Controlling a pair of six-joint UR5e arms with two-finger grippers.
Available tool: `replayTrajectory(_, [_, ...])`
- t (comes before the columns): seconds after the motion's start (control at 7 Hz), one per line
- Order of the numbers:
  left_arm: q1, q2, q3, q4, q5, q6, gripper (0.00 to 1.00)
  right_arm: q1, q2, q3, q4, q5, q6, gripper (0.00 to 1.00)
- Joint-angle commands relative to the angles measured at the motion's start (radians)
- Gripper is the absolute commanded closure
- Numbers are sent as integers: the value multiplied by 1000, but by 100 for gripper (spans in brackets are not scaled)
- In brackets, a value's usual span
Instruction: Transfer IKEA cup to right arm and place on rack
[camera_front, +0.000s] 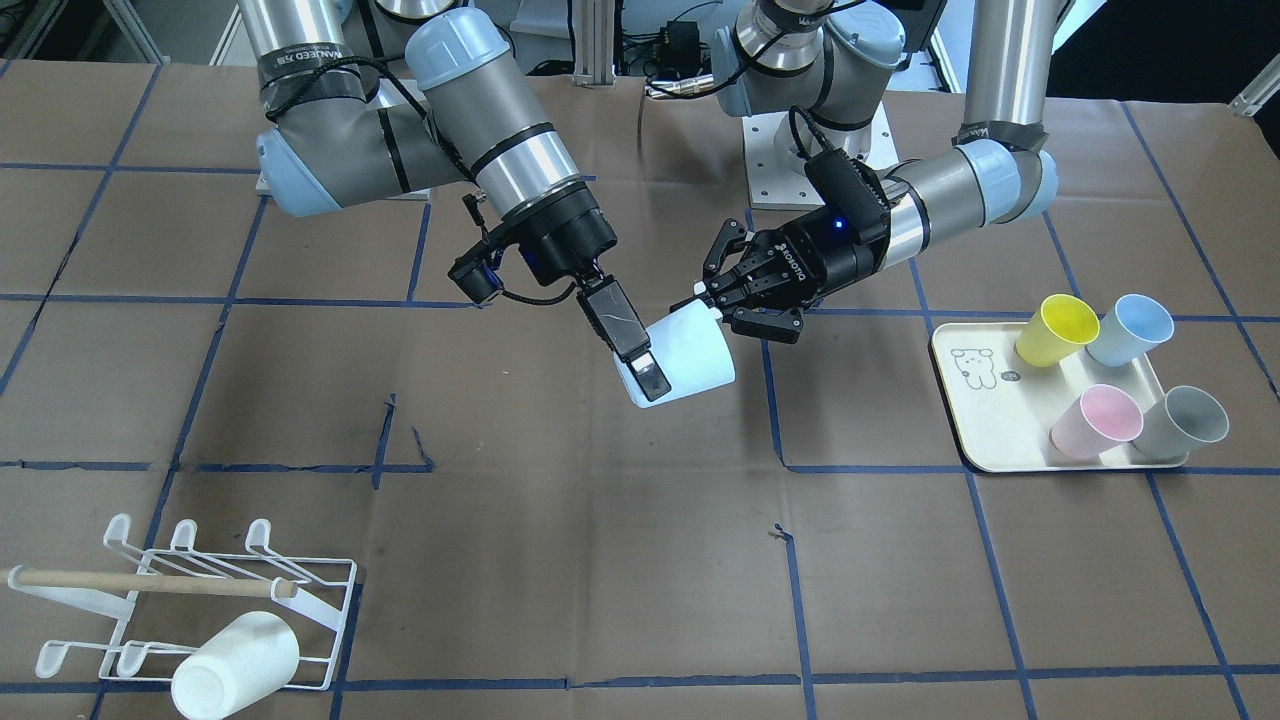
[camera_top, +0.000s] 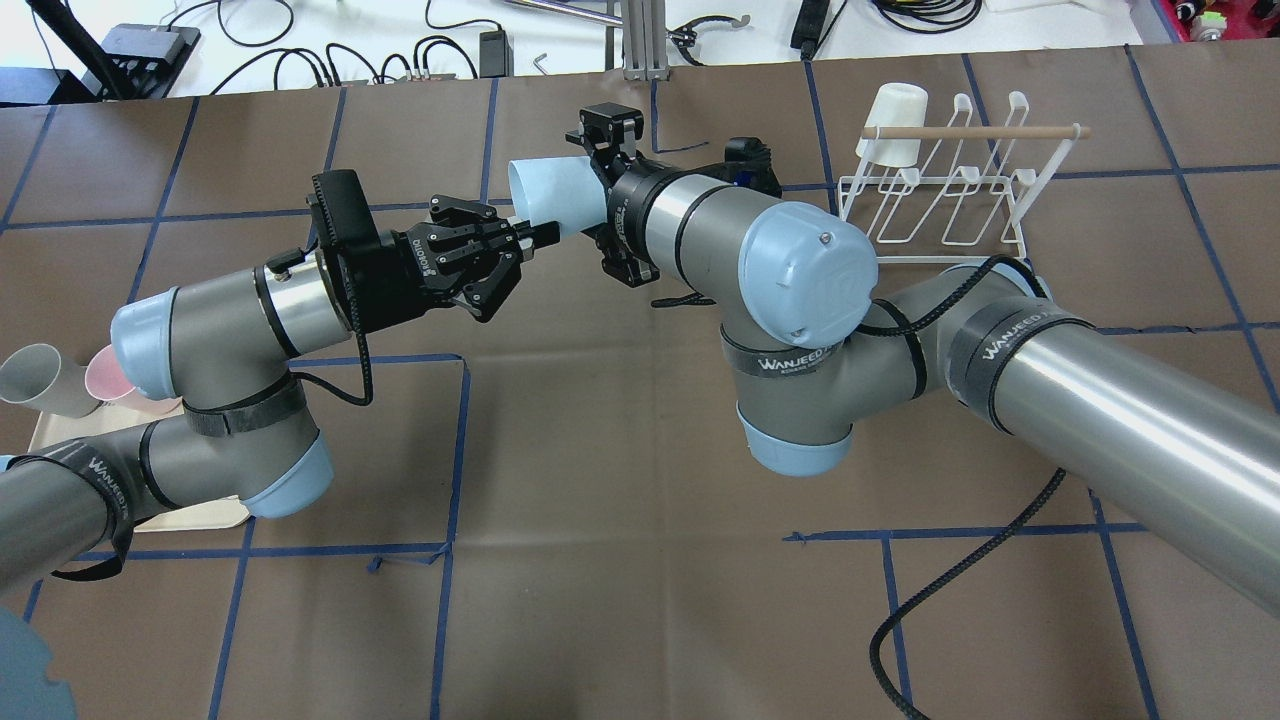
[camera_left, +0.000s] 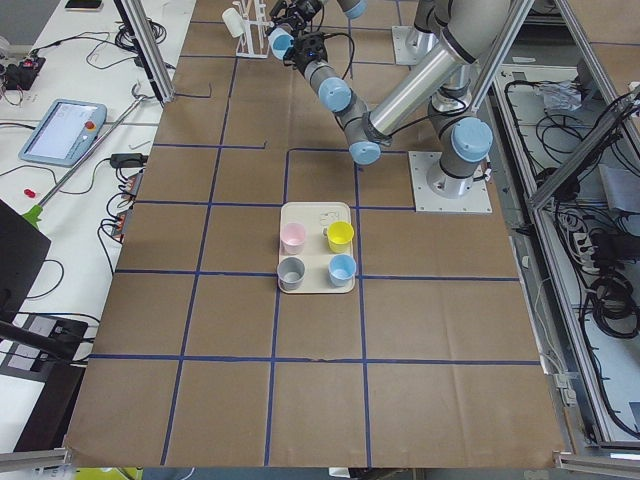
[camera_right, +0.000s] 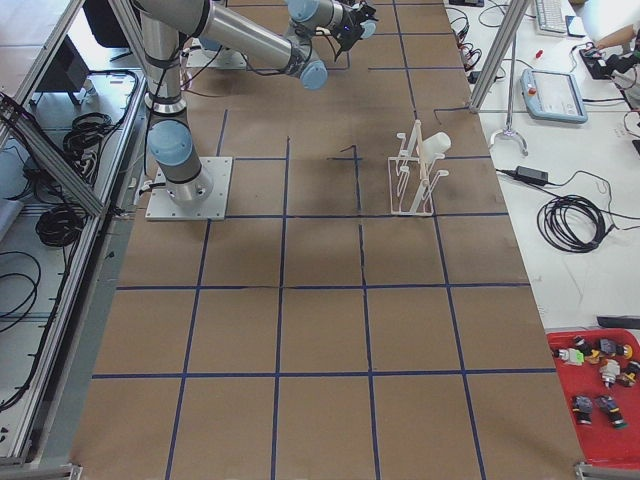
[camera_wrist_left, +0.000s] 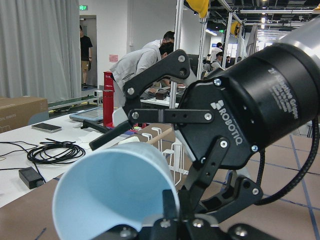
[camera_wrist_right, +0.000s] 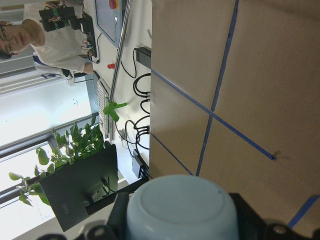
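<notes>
The light-blue IKEA cup (camera_front: 690, 355) hangs in mid-air over the table's middle, lying sideways. My right gripper (camera_front: 665, 365) is closing on its base end, one flat finger (camera_front: 640, 360) across the wall; the right wrist view shows the cup's bottom (camera_wrist_right: 180, 210) between the fingers. My left gripper (camera_front: 715, 303), marked ROBOTIQ, is at the cup's rim (camera_wrist_left: 115, 195) with its fingers shut on it. The white wire rack (camera_front: 320, 600) with a wooden dowel sits near the table's front corner on the right arm's side.
A white cup (camera_front: 235, 665) rests upside down on the rack. The cream tray (camera_front: 965, 400) on the left arm's side carries yellow (camera_front: 1057, 330), blue (camera_front: 1130, 330), pink (camera_front: 1097, 422) and grey (camera_front: 1182, 423) cups. People stand at benches beyond the table.
</notes>
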Motion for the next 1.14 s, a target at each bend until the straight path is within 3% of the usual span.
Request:
replayTrajectory(0.0, [4,-5,8,0,3,-6,75,1,0,0,1,19,-3,83])
replayTrajectory(0.14, [4,-4,10,5,8,-70,48,1,0,0,1,19,-3,86])
replayTrajectory(0.29, [9,-11,10,33,8,-108,28,1,-2,0,3,19,-4,88])
replayTrajectory(0.71, [13,-5,13,38,9,-153,2,1,0,0,3,19,-3,91])
replayTrajectory(1.0, [132,5,16,47,5,-189,1,-1,0,-3,6,19,-4,91])
